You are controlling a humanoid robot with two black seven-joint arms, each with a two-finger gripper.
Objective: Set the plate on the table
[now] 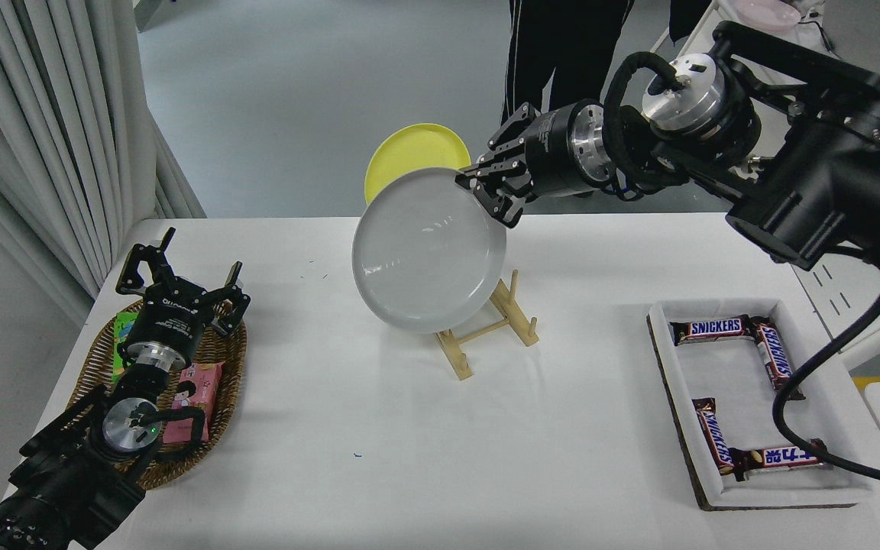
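One round light grey plate (428, 252) hangs tilted above the white tabletop (379, 428), pinched at its upper right rim by the black right end effector (486, 189). The left end effector (180, 283) rests spread wide over a brown wicker basket (230, 359).

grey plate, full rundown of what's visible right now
The plate is round, plain light grey-white with a shallow raised rim and a glossy surface that looks like ceramic or melamine. It hangs in the air, tilted with its face toward the camera, above the wooden rack and the table. The right gripper is shut on its upper right rim, the only contact seen. It overlaps most of the yellow plate behind it. It looks empty, clean and undamaged.
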